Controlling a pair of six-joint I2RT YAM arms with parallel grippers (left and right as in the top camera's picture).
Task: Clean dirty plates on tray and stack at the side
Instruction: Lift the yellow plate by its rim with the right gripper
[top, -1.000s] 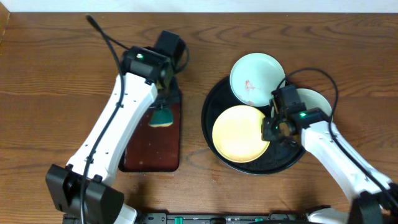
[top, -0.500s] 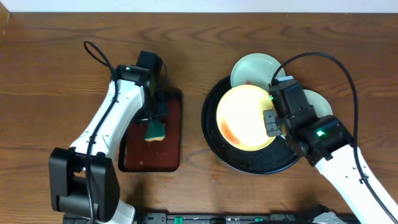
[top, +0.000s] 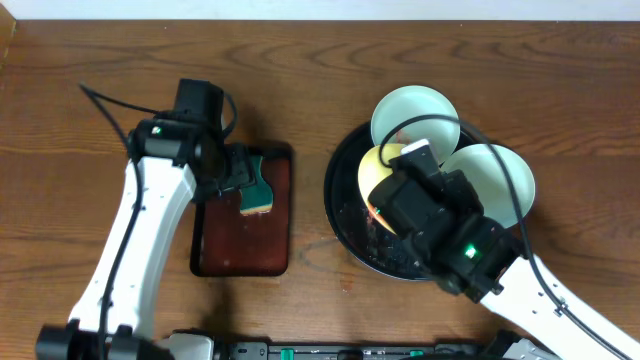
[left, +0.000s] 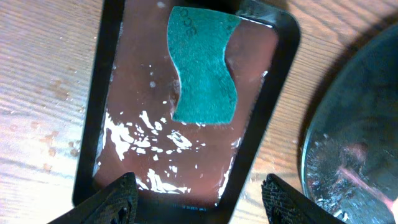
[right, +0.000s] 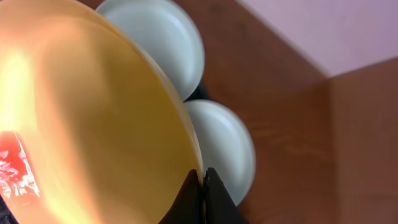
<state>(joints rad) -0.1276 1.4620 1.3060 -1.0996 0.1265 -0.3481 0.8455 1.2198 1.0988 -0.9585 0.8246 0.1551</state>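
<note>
The right gripper (right: 201, 177) is pinching the yellow plate (right: 81, 118) by its rim. The left gripper (left: 199, 194) is gaping wide, with the sponge (left: 203, 65) at 12 o'clock.

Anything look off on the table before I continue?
The yellow plate is tipped steeply, pinched at its rim by the right end effector, with a red smear on it. Both mint plates overhang the black tray's rim.
</note>
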